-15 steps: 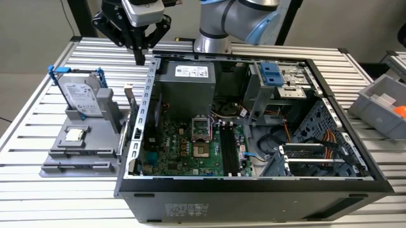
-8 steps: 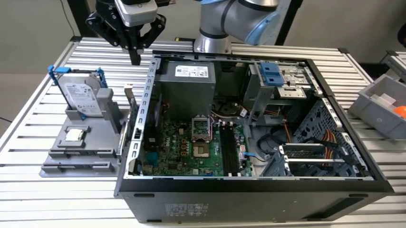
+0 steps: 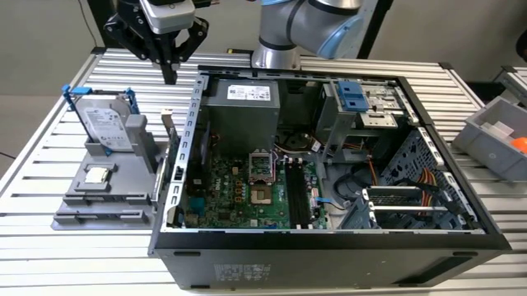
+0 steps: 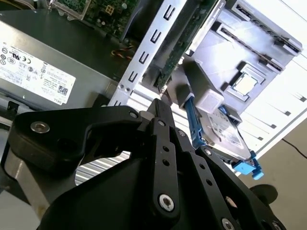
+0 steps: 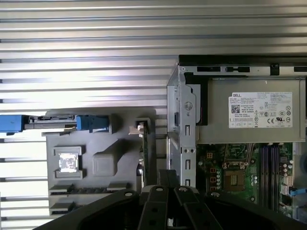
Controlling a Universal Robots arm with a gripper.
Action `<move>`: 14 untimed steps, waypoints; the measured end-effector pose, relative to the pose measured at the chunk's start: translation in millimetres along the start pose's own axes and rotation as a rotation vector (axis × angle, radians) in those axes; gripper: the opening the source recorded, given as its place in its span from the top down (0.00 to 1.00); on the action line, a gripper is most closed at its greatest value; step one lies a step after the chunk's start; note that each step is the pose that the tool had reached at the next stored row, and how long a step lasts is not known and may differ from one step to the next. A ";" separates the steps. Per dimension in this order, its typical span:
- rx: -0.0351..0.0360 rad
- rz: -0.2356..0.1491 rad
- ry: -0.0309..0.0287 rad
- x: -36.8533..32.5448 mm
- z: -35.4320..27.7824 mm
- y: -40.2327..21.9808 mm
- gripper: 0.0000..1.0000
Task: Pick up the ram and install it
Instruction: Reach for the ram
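The pincer [image 3: 170,75] hangs up high. Its two fingers are pressed close together and there is nothing between them. The ram [image 5: 142,154] stands on its thin edge below the pincer's tips, well apart from them. It sits in the long slots at the front of the grey holder [image 5: 96,165].

I think the job is at its very start: the reach for the ram, with no grab yet. A good grab, I think, calls for the fingers to be apart, one on each flat side of the stick. They must also line up so they miss the grey holder.
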State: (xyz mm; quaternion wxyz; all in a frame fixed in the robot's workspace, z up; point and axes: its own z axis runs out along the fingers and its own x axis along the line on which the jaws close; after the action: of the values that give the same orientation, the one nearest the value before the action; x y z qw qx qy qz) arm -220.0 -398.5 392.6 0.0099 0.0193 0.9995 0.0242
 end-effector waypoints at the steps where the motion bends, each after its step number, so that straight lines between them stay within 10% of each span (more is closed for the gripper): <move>1: -0.0001 0.000 -0.0001 1.2 0.0 0.0 1.00; 14: -0.0001 -0.001 -0.0001 20.0 -0.4 -0.8 1.00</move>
State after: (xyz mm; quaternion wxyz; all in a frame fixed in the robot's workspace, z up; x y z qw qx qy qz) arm -240.0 -398.6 392.6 0.0100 0.0190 0.9995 0.0242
